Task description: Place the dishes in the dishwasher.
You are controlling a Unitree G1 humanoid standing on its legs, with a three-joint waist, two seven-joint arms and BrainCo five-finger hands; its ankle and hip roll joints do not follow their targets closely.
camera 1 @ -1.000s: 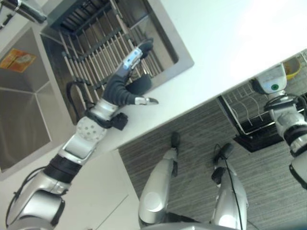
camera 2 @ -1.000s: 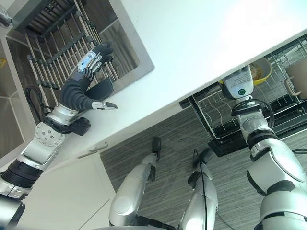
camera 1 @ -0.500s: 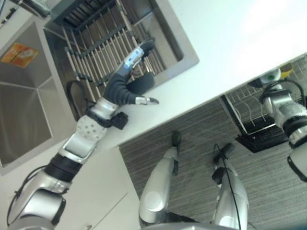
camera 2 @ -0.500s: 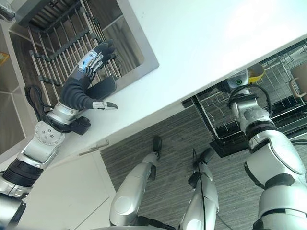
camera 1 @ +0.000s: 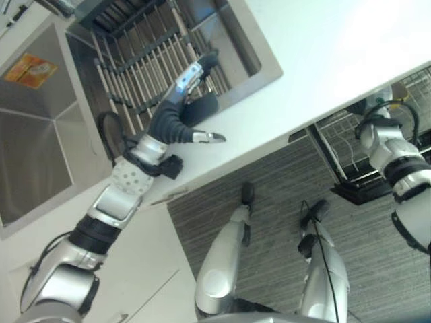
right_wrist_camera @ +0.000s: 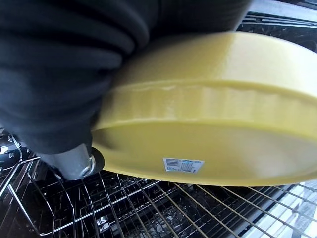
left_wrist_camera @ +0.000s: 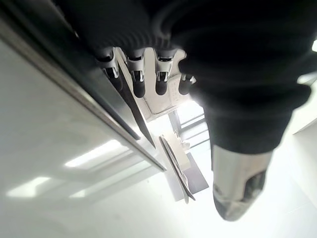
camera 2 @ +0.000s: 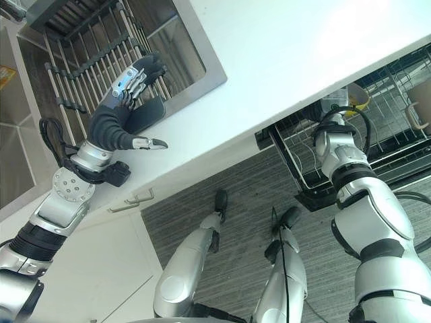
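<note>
White counter (camera 2: 289,60) centre frame: left hand (camera 2: 124,111) spread, empty; right hand (right_wrist_camera: 59,84) grips yellow dish (right_wrist_camera: 213,124) above dishwasher rack (right_wrist_camera: 148,213).

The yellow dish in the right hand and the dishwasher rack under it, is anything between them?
Nothing. In the right wrist view the yellow dish, held by the right hand, hangs over the bare wires of the dishwasher rack.

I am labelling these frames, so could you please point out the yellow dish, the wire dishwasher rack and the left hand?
yellow dish (right_wrist_camera: 208,148): right wrist view, underside.
wire dishwasher rack (right_wrist_camera: 163,213): right wrist view, grid wires.
left hand (camera 2: 131,111): right eye view, palm.
</note>
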